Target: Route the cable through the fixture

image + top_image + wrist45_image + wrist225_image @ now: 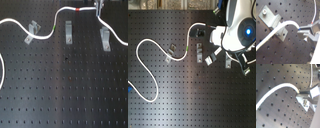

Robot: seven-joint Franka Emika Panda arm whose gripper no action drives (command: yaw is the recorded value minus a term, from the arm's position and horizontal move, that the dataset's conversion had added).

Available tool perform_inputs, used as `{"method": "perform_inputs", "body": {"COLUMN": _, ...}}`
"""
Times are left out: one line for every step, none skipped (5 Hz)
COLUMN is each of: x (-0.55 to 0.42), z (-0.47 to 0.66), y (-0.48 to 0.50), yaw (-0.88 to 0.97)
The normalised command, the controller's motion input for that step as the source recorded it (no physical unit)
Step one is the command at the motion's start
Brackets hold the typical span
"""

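We see the long, thin white flexible cable (42, 36) snaking across the black perforated metal board (65, 95), its green band (54, 23) near the left small grey metal clip fixture (32, 31) in the first exterior view. We judge it light, limp and springy, best gripped near the red band (77, 9). The gripper (303, 31) appears pinched on the cable, fingers (306, 28) nearly together.

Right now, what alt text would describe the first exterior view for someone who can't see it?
A white cable with a green band and a red band snakes across a black perforated board, past three small metal fixtures. The end effector holds the cable at the top edge.
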Motion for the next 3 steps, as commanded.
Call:
{"method": "perform_inputs", "body": {"x": -0.047, "z": 0.11, "y": 0.2, "yaw": 0.18}}
{"method": "perform_inputs", "body": {"x": 0.05, "z": 0.02, "y": 0.199, "yaw": 0.21}}
{"method": "perform_inputs", "body": {"x": 0.08, "z": 0.0, "y": -0.024, "yaw": 0.16}}
